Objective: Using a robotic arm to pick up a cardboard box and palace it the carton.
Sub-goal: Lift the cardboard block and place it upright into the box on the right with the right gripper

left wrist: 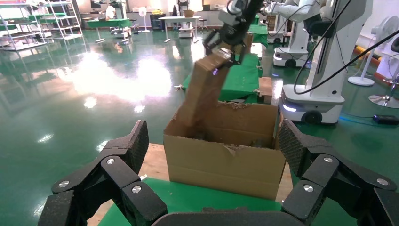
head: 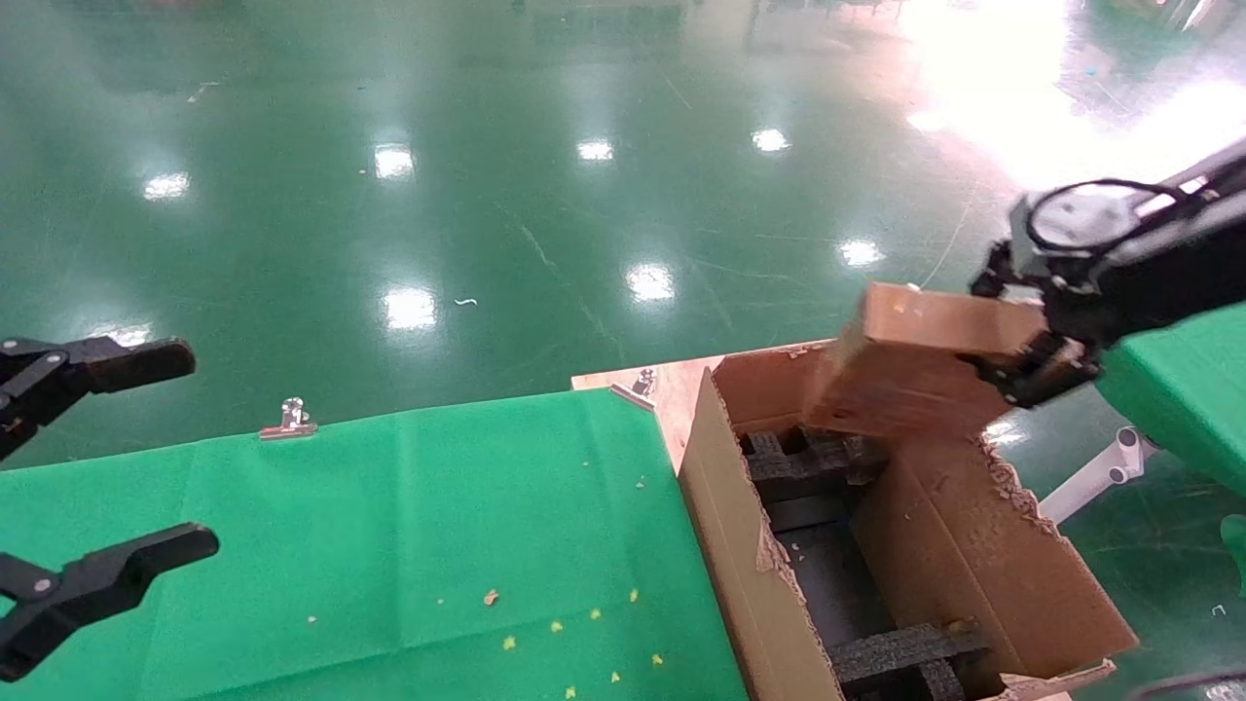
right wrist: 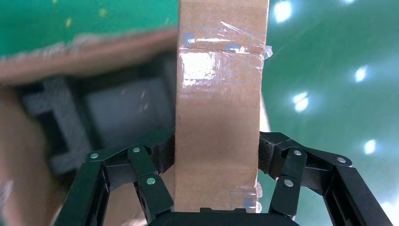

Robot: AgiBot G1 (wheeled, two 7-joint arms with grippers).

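Cardboard box point(head: 905, 360) – clamped in rt pincer point(head: 1027, 365) – over carton point(head: 740, 545)

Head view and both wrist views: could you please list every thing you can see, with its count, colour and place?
cardboard box: one, brown, taped, held tilted over the carton's far end
carton: one, brown, open, right of the cloth
foam inserts: black, inside the carton
green cloth: one, on the table
metal clips: two, silver, at the cloth's far edge
other robots: white, in the background
right hand: black, shut on the cardboard box
left hand: black, open, parked over the cloth's left edge
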